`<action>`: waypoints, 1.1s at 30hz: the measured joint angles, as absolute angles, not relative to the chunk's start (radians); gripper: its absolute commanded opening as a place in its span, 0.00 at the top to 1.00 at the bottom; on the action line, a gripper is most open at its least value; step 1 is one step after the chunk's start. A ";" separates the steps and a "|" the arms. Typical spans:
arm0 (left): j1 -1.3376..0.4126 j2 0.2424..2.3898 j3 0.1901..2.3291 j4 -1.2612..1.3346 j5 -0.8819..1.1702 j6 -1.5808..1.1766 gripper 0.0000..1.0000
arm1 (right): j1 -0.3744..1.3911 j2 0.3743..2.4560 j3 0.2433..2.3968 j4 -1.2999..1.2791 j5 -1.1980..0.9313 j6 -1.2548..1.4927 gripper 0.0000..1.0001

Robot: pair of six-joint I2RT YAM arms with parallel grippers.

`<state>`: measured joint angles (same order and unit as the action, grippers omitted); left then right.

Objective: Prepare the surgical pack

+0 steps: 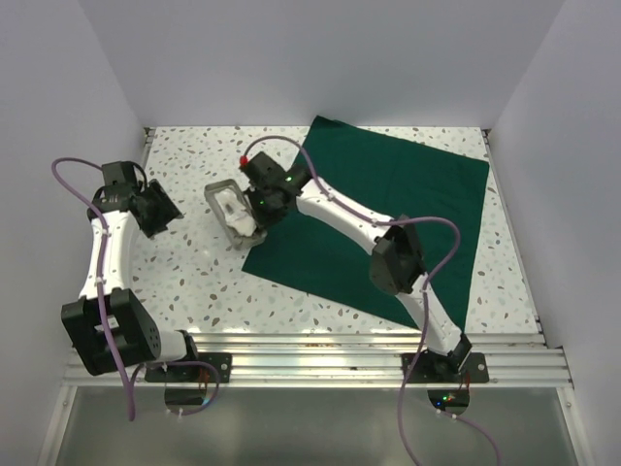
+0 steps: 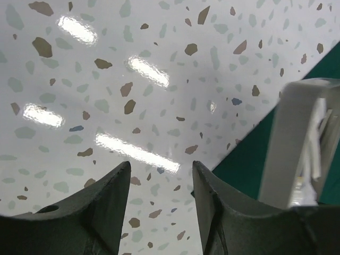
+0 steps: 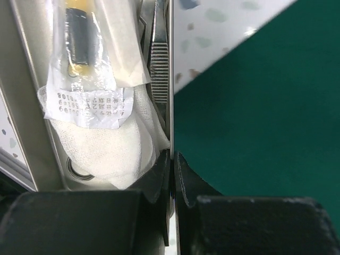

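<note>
Clamping steel tray (image 3: 32, 117) wall: right end effector (image 3: 172, 159); left end effector (image 2: 161, 167) spread, empty.

left arm (image 1: 105, 254) folded back at the elbow, forearm reaching away from its base on the far left side; left tool (image 2: 159, 170) angled down, fingers (image 2: 101, 212) apart, nothing between them. right arm (image 1: 340, 216) stretched out diagonally toward the left, wrist tipped down; right tool (image 3: 171, 159) clamped tight on the steel tray (image 3: 29, 106) wall, pads (image 3: 186, 180) nearly touching
</note>
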<state>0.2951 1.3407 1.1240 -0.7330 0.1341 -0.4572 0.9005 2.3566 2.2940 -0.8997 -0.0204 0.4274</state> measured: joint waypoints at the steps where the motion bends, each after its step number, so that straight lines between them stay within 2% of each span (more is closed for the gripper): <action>1: 0.295 1.345 1.122 -0.730 0.150 -0.454 0.47 | 0.884 2.321 2.267 -0.900 -0.012 0.421 1.00; 9: 0.255 1.400 1.005 -0.641 0.349 -0.453 0.52 | 0.710 2.076 1.963 -0.866 0.041 0.313 1.00; 18: -0.080 1.662 1.002 -0.538 0.477 -0.486 0.53 | 0.481 2.017 1.681 -0.805 0.103 0.182 1.00; 21: -0.129 1.755 1.048 -0.529 0.525 -0.486 0.58 | 0.450 2.017 1.642 -0.792 0.140 0.139 1.00; 26: -0.173 1.915 1.191 -0.519 0.582 -0.467 0.57 | 0.451 2.017 1.629 -0.767 0.192 0.087 1.00; 33: -0.193 2.033 1.319 -0.519 0.635 -0.456 0.57 | 0.421 2.017 1.572 -0.729 0.250 0.032 0.99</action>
<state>-0.1928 2.0335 1.3190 -0.5186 0.6346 -0.4561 0.4206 2.0171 1.5723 -0.7292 0.2504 0.0319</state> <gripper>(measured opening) 0.433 0.039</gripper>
